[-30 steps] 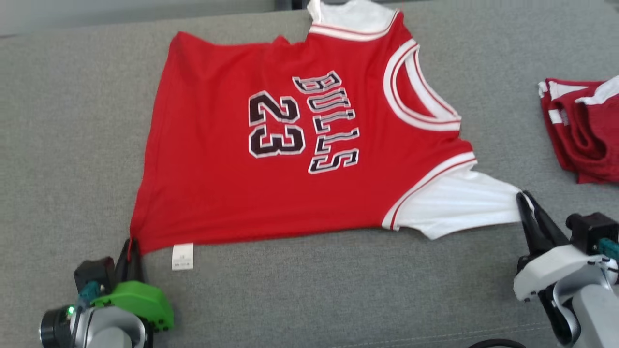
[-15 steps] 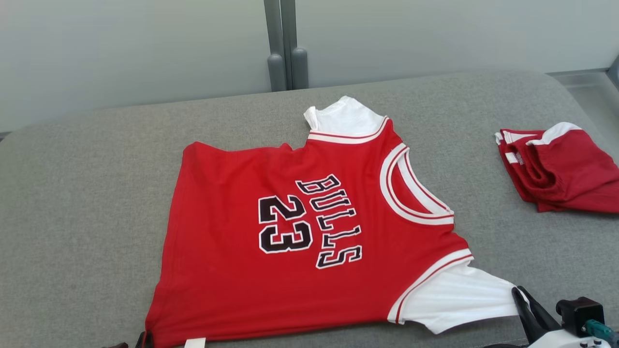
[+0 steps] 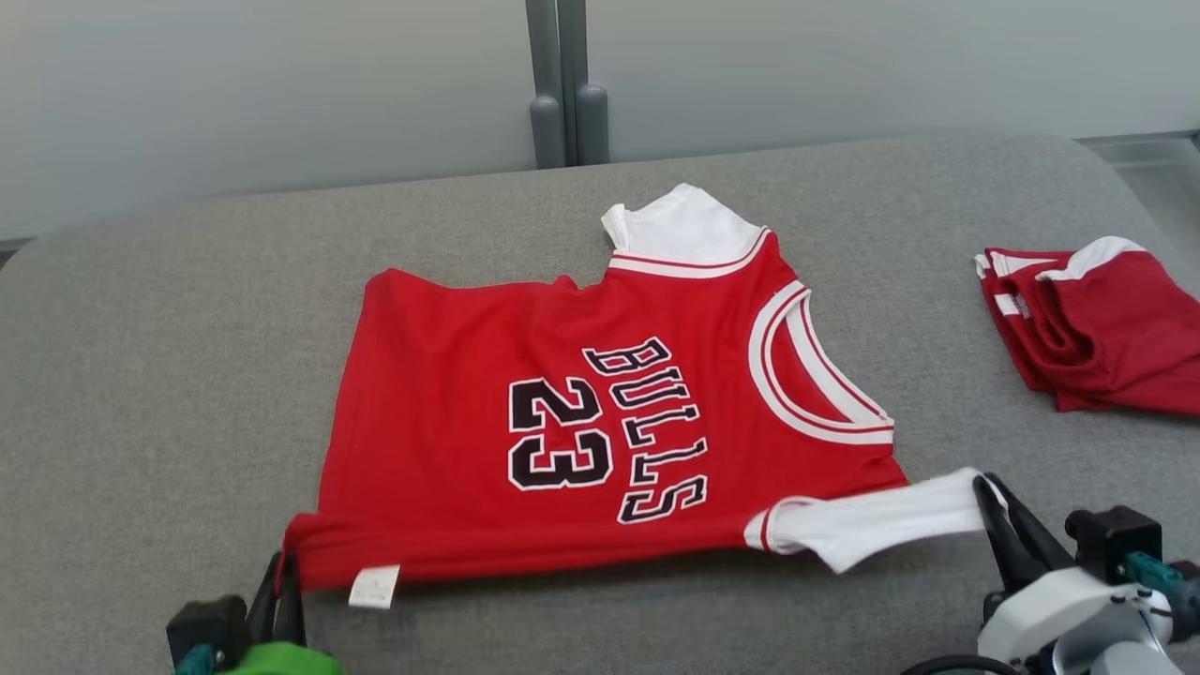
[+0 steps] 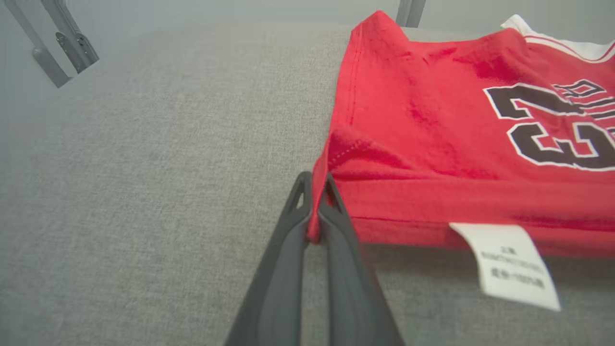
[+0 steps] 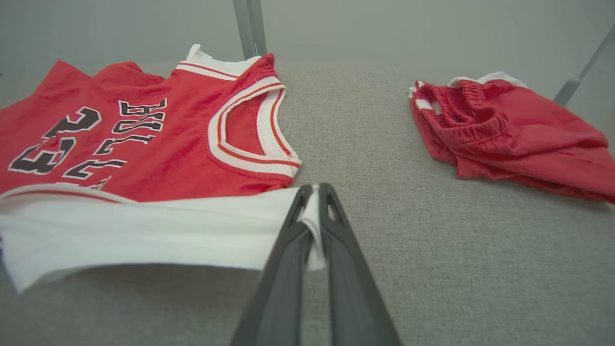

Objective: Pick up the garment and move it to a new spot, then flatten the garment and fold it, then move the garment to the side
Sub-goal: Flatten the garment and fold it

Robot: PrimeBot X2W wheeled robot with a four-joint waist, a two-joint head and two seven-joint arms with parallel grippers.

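Garment: red jersey [image 3: 562,412] with white trim, centre of the head view; spread print-up on the grey padded surface [image 3: 169,356]; near edge lifted clear of the surface, far edge lying flat
Left gripper [image 3: 284,574]: lower left of the head view; closed tight on the red hem corner [image 4: 343,149]; fabric pinched between both fingers in the left wrist view
Right gripper [image 3: 986,492]: lower right of the head view; closed tight on the tip of the white sleeve [image 3: 872,525]; cloth pinched between both fingers in the right wrist view
Care label [image 3: 373,588]: hanging from the lifted hem, just right of the left gripper
Other item: bundled red shorts [image 3: 1097,328] at the right edge of the head view; well apart from the jersey
Handling: judged light, soft and fully limp; no stiffness to hold a shape; expected to sag wherever unsupported; smooth knit likely to slide over itself; not fragile
Grip points: corners and seamed edges preferred; hem corner and sleeve tip suited to a fold along the long side; thin pinch prone to slip, deeper bite advised
Step in hand: judged the first fold; near edge to be carried over toward the far edge
Risk: uneven travel of the two grippers likely to skew the fold line; slack at mid-span likely to wrinkle
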